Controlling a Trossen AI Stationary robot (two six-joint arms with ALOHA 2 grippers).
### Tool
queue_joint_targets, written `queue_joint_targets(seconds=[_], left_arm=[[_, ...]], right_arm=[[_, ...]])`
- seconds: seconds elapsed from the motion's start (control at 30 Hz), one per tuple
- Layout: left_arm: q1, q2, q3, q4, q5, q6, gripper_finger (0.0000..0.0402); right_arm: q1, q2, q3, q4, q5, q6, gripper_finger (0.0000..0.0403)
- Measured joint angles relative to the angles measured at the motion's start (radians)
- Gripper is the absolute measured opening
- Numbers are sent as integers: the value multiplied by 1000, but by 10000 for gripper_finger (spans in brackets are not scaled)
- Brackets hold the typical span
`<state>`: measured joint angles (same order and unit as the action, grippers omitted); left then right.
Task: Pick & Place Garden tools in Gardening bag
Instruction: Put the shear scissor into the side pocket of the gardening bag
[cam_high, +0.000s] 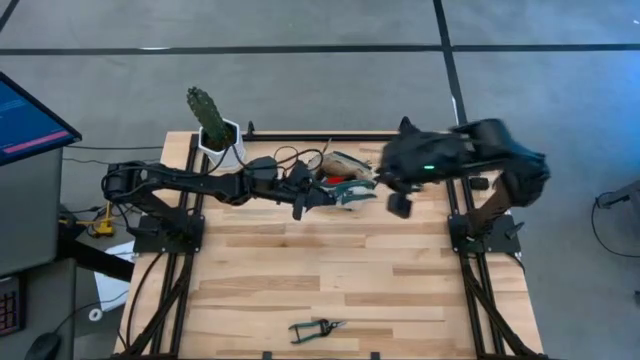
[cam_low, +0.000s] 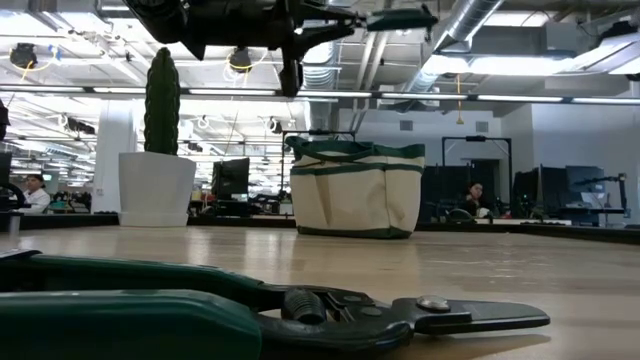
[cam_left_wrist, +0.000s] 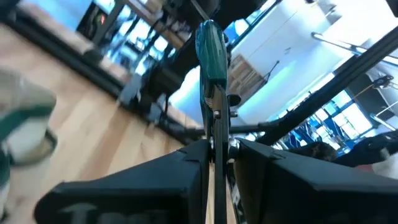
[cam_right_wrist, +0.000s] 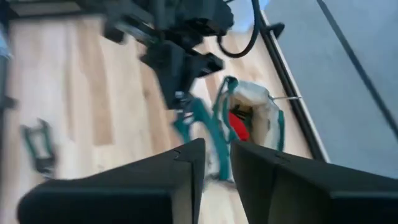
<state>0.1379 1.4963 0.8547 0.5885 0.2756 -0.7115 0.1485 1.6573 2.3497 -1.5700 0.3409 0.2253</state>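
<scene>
My left gripper (cam_high: 303, 200) is shut on a green-handled tool (cam_high: 348, 190) held high over the table, just in front of the beige gardening bag (cam_high: 342, 163). In the low view the tool (cam_low: 400, 18) sticks out level, well above the bag (cam_low: 355, 190). The bag stands upright on its base, and a red item (cam_right_wrist: 239, 124) lies inside it. My right gripper (cam_high: 400, 206) hovers to the right of the bag, nearly shut and empty. Green-handled pruning shears (cam_high: 318, 328) lie flat near the table's front edge. My left gripper pinches the tool between its two fingers at its metal part (cam_left_wrist: 215, 134), just below the green handle (cam_left_wrist: 211, 50). The handle points away past the fingertips, toward the table's right. The tool is lifted clear and lies about level.
A cactus in a white pot (cam_high: 215, 128) stands at the back left, beside the left arm. A monitor (cam_high: 25, 125) is off the table to the left. Bare wood lies between the bag and the shears at the front edge (cam_low: 300, 310).
</scene>
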Motion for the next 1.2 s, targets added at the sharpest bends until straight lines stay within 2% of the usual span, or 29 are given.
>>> queue_joint_targets(seconds=[0.13, 0.4, 0.53, 0.67, 0.87, 1.1, 1.2], left_arm=[[0, -26, 0, 39, -20, 52, 35], [0, -155, 0, 33, -44, 140, 35], [0, -202, 0, 31, -44, 181, 35], [0, -226, 0, 29, -44, 185, 35], [0, -231, 0, 27, -43, 207, 35], [0, -231, 0, 29, -35, 211, 35], [0, -231, 0, 28, -35, 209, 35]], right_arm=[[68, -71, 0, 5, 43, 84, 53], [265, -94, -18, 9, 294, 176, 24], [337, -94, -109, 8, 404, 282, 5], [405, -119, -259, 63, 419, 359, 3], [458, -212, -612, 435, 418, 348, 1], [433, -408, -1078, 1046, 417, 254, 1], [409, -481, -1257, 1373, 412, 170, 0]])
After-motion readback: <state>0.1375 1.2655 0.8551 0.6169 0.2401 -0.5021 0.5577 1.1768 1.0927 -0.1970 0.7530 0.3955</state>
